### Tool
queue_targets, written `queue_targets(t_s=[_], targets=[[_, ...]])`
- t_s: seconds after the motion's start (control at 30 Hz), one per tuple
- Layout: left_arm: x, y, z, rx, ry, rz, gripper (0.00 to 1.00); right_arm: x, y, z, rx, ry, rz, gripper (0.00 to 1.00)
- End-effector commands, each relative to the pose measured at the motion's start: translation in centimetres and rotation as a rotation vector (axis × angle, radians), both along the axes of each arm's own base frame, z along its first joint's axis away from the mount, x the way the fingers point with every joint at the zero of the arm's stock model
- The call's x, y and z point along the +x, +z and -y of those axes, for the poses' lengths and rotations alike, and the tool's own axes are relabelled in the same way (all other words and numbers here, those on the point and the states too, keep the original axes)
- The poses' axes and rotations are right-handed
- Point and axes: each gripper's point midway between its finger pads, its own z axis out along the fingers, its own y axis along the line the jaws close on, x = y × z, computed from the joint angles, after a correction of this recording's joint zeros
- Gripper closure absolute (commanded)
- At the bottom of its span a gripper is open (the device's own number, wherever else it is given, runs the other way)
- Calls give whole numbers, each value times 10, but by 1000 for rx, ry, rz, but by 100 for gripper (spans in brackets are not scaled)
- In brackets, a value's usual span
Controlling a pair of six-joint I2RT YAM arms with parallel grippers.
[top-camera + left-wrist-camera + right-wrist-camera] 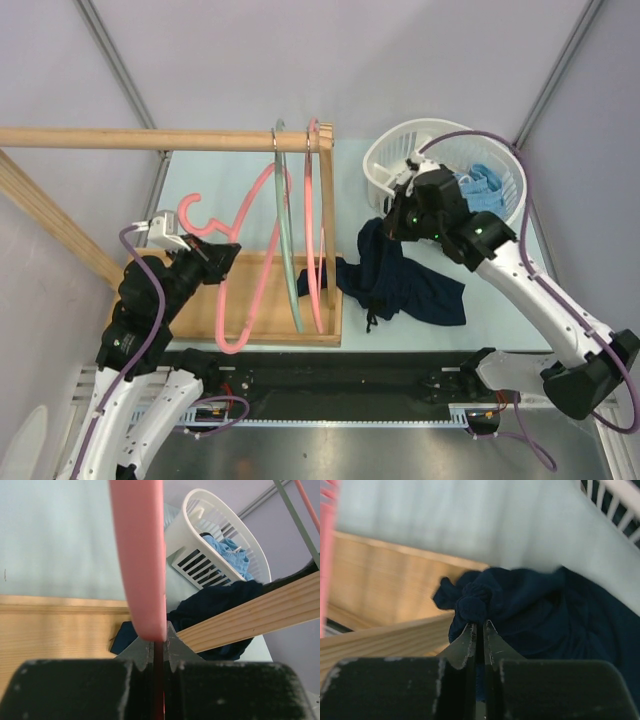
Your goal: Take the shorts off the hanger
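lying in white basket (384, 186), blue shorts (484, 190)

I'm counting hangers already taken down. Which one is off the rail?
The pink hanger clamped in the left gripper, tilted over the wooden base; the green hanger and the other pink hanger hang on the rail.

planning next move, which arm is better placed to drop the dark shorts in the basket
Probably right: the right gripper pinches the dark shorts beside the basket; the left gripper holds the pink hanger.
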Motion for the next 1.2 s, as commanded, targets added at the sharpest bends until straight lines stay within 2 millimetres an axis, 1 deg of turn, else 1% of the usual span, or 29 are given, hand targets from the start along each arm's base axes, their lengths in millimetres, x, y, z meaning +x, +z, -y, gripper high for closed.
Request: queue_targets(t_s=[0.0,0.03,0.1,0.13,0.17,0.23,0.27,0.3,0.33,0.37,0.4,0.43,0.47,0.5,0.53,0.6,0.63,0.77,0.8,0.83,0.87,0.9,1.0,1.03,1.1,1.13,1.17], targets=[[0,7,5,-41,-22,22,100,-13,-44,20,-184,-52,-48,93],[0,6,6,-42,-26,16,100,-18,-50,17,-188,-39,-59,92],[-1,6,7,-41,-32,14,100,-27,-63,16,-194,-12,-90,81],[0,5,7,-35,-33,11,100,-33,-77,20,-215,-9,-120,74],[0,5,7,-36,-33,12,100,-35,-82,22,-220,-14,-128,55],[-1,5,7,-35,-36,13,100,-40,-95,30,-232,-41,-148,34],[-1,4,8,-36,-37,12,100,-40,-97,34,-231,-59,-152,16],[-1,5,8,-38,-39,15,100,-41,-101,38,-234,-79,-156,6],[-1,5,8,-36,-41,14,100,-41,-102,41,-221,-91,-154,1],[-1,5,8,-33,-41,15,100,-42,-113,47,-216,-105,-185,0],[-1,4,8,-33,-43,14,100,-43,-117,50,-208,-107,-197,0],[-1,4,9,-33,-46,12,99,-40,-119,49,-185,-107,-194,0],[-1,3,9,-33,-47,11,100,-45,-131,50,-174,-96,-225,0],[-1,3,9,-32,-47,11,100,-40,-133,52,-155,-107,-224,0],[-2,4,9,-31,-51,13,100,-40,-137,53,-148,-110,-233,0],[-2,3,10,-33,-57,9,100,-41,-149,55,-153,-111,-256,0],[-2,4,11,-32,-60,11,100,-38,-151,53,-152,-110,-249,0],[-3,7,11,-33,-63,17,100,-34,-179,53,-192,-110,-282,0],[-3,7,11,-32,-66,18,100,-30,-187,50,-197,-105,-288,0],[-3,6,12,-33,-66,14,99,-31,-196,48,-203,-89,-303,0],[-3,6,12,-33,-69,13,100,-33,-202,42,-190,-67,-315,0],[-3,6,13,-33,-72,11,100,-28,-209,35,-183,-56,-313,0],[-3,3,13,-32,-76,1,100,-30,-226,21,-221,-30,-308,0],[-3,3,14,-34,-76,1,100,-31,-237,19,-249,-30,-323,0],[-3,3,13,-33,-75,1,100,-32,-247,16,-284,-37,-321,0],[-3,4,13,-30,-74,2,100,-34,-257,16,-298,-39,-346,4],[-3,3,12,-26,-71,-1,100,-34,-259,14,-291,-41,-355,9]])
